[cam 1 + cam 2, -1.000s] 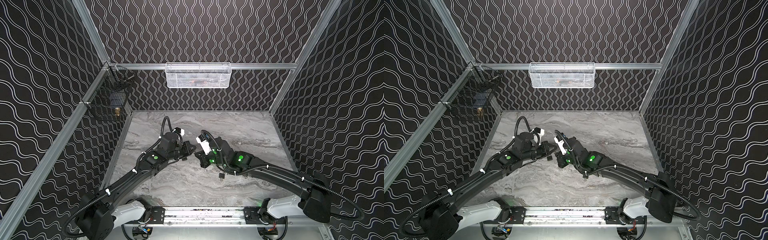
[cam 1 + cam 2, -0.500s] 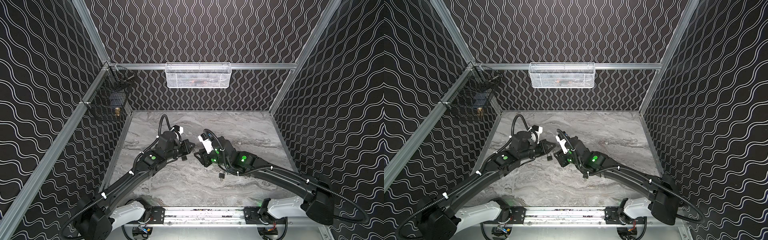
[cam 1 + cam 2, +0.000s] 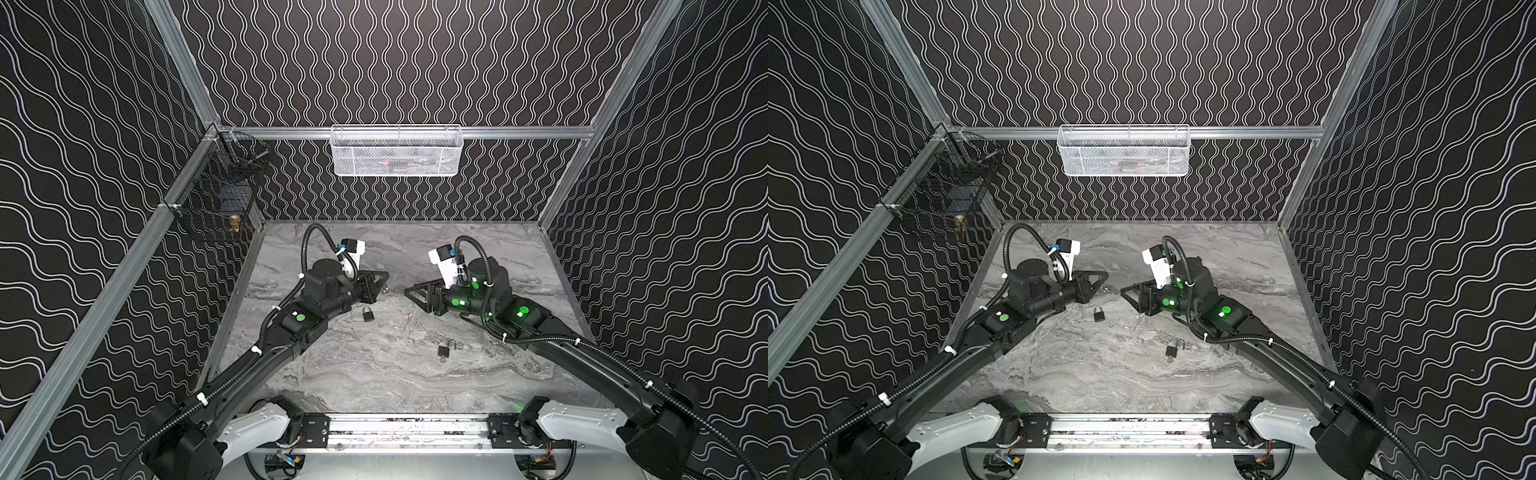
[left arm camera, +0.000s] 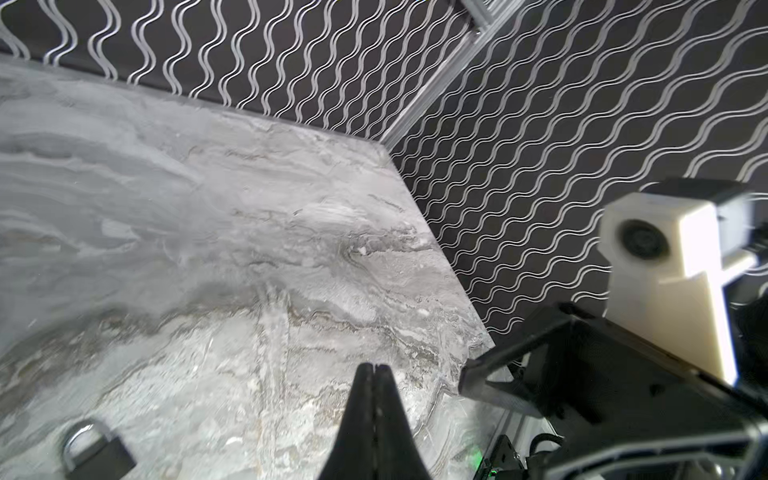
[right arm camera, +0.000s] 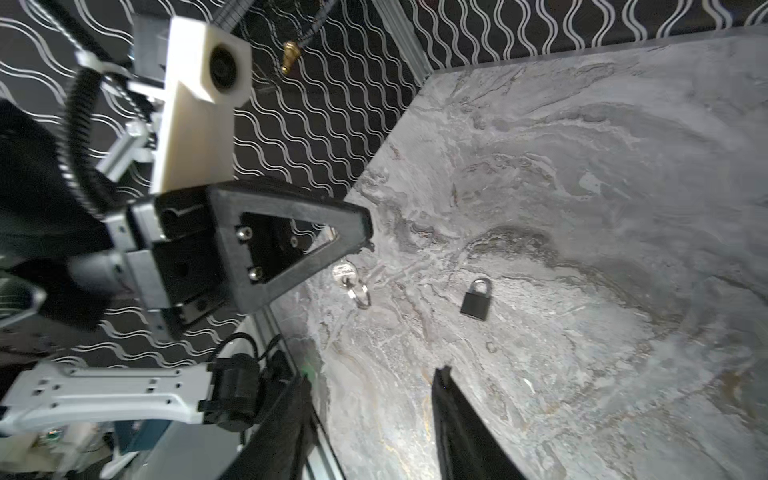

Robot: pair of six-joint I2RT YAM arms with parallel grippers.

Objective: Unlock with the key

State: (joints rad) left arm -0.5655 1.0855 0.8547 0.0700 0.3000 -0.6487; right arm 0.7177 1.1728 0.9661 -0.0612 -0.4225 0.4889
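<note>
At the upper left of both top views a black wire basket [image 3: 208, 208] hangs on the frame with something brass inside. Below it, left of centre, the left gripper [image 3: 385, 276] hovers low over the table [image 3: 415, 382]. Its jaws are pressed tight, and in the left wrist view the fingers [image 4: 357, 415] meet with only a seam between them.

The key [image 5: 345, 272] shows in the right wrist view, poking out from under that gripper's tip with its ring dangling. It looks pinched in the jaws rather than lying on the table. In a top view it is a small glint [image 3: 385, 287] right at the tip.

At top centre a white basket [image 3: 397, 151] hangs on the back rail. Near the middle of both top views, just below the left gripper, a padlock [image 3: 368, 314] lies flat on the table with its shackle closed, touching nothing.

Lower and further right lies a second padlock [image 3: 444, 351]. Its shackle looks swung open, though it is small.

Right of centre, the right gripper [image 3: 411, 293] faces the left one across a gap. Its jaws are apart and hold nothing, and its own wrist view shows the fingers [image 5: 457, 415] spread over bare table.
</note>
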